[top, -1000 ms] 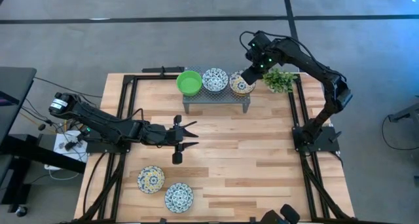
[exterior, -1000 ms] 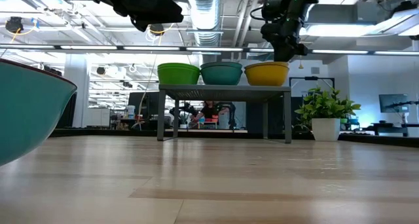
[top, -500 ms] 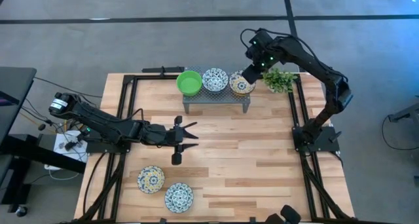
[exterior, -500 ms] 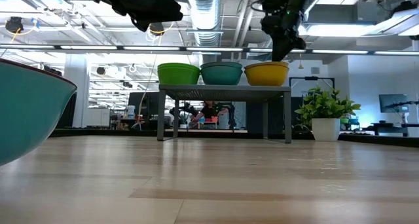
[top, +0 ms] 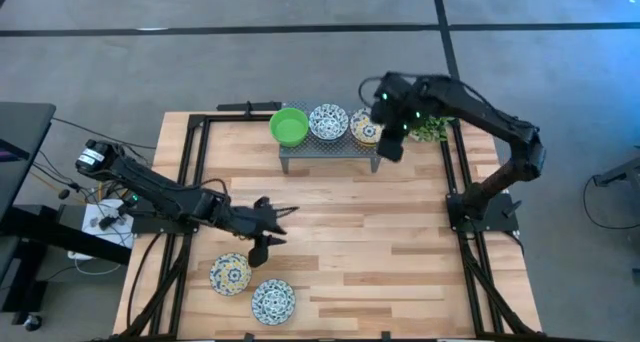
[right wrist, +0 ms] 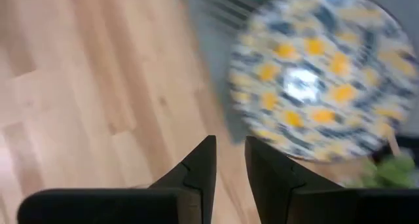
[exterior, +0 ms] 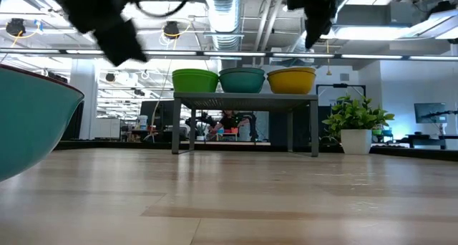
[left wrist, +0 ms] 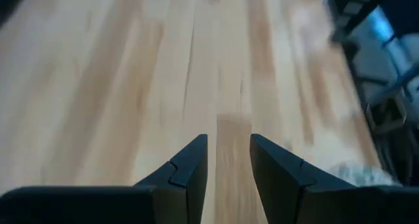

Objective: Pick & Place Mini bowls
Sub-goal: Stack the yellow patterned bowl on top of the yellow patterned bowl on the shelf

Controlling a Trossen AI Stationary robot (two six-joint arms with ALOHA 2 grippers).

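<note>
**Right gripper off the rack, left arm swung toward the near bowls**

High view: three mini bowls sit in a row on the grey rack (top: pixel 330 147) — the green bowl (top: pixel 289 126), a blue-patterned bowl (top: pixel 328 121) and a yellow-patterned bowl (top: pixel 366 130), the last partly covered by the right arm. The right gripper (top: pixel 391 148) hangs at the rack's right end, just off that bowl; a second ago it was over the bowl. The plant (top: pixel 432 125) is mostly hidden behind the arm. The left gripper (top: pixel 262 250) has swung from mid-table toward a second yellow-patterned bowl (top: pixel 230 274) and a second blue-patterned bowl (top: pixel 272 300) at the near edge.

Low view: the three bowls show only as coloured sides on the rack; a near bowl is cut off at the left edge. Both grippers are cropped at the top.

Left wrist view: the fingers (left wrist: pixel 190 171) stand a narrow gap apart, empty, over bare wood.

Right wrist view: the fingers (right wrist: pixel 200 165) stand narrowly apart, holding nothing; the yellow-patterned bowl is blurred beyond.
</note>
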